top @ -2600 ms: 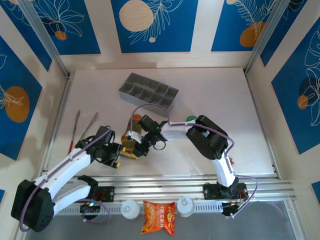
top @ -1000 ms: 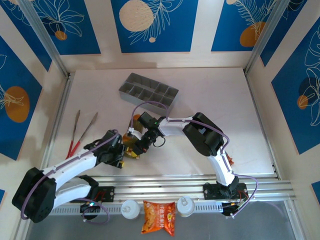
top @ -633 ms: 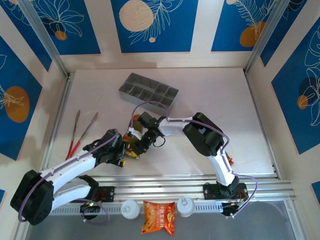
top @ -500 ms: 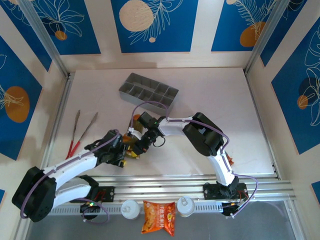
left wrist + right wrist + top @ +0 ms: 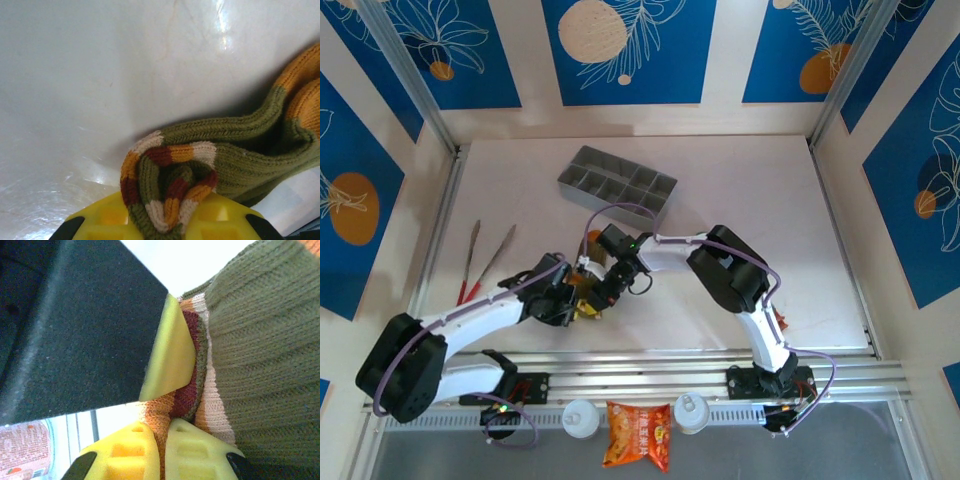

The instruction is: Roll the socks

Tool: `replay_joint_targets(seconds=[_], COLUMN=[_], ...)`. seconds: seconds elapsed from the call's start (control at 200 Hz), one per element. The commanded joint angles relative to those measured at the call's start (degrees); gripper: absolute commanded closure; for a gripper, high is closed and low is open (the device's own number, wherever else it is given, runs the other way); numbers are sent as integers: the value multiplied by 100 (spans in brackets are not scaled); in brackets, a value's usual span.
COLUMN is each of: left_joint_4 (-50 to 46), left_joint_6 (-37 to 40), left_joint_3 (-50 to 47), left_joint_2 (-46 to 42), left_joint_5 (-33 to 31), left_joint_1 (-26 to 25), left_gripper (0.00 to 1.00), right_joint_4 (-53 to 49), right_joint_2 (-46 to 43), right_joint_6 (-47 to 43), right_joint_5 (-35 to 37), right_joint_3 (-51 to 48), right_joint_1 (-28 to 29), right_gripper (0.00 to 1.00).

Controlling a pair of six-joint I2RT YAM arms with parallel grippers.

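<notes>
Left wrist: left gripper (image 5: 161, 226) clamped olive sock (image 5: 235, 150) at striped cuff; sock length ran toward right gripper (image 5: 160, 442), also pinched on it.

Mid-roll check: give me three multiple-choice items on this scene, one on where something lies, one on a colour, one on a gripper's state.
1. The grey divided tray lies: A) beyond the socks, farther from the arm bases; B) on the near rail; C) against the right wall.
2. The ribbed knit in the left wrist view is: A) pink; B) olive green; C) white.
3. The right gripper is: A) wide open; B) holding the tray; C) shut on the striped cuff.
1 A: the top view shows it past the socks. 2 B: olive ribs. 3 C: its yellow fingers pinch the cuff.
</notes>
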Motion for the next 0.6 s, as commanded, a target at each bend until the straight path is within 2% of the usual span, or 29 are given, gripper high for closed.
replay_joint_targets(seconds=[0.0,0.115,0.245,0.415,0.52,0.59], left_joint_4=[-1027,-1375,-1635,-2020,-2245,-2334], left_joint_6=[-384,-466,-484,-401,-313,-274], left_joint_3=[-210,-154,-2,253,385,435], left_joint_2=[317,422,646,916,1009,1076], left_joint_5=[329,430,553,616,594,615], left_joint_1=[-57,-34,38,147,221,274], left_gripper=[100,100,100,100,100,100], right_joint_4=[-140,943,2389,2974,3448,3528], right_joint_2=[-160,-971,-2030,-2563,-2597,-2510], right_joint_6=[-364,-649,-1398,-2225,-2810,-3090], right_joint_5=[909,1514,2609,3884,4745,5041], right_joint_3=[-486,-1341,-2507,-3080,-3265,-3198], right_joint_1=[241,312,579,977,1326,1481], right_gripper=[85,61,46,41,38,38])
